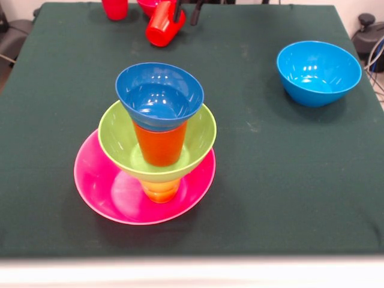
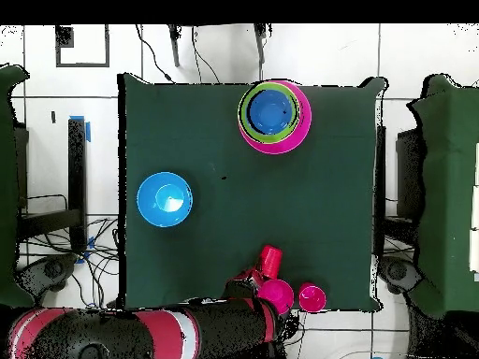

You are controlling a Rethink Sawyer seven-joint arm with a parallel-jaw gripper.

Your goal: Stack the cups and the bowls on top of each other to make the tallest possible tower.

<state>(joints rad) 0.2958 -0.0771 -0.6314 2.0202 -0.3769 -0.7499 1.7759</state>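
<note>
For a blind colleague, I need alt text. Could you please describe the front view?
A five-piece tower stands on a dark green table: pink bowl, yellow cup, green bowl, orange cup, dark blue bowl. A light blue bowl sits apart; the gripper holds a red cup.

The tower (image 1: 157, 141) stands tall at the desk's (image 1: 270, 180) front-left part. The light blue bowl (image 1: 318, 72) sits well apart at the right. Bare cloth between them permits passage. A red cup (image 1: 163, 25) and another (image 1: 115, 8) crowd the far edge.
</note>
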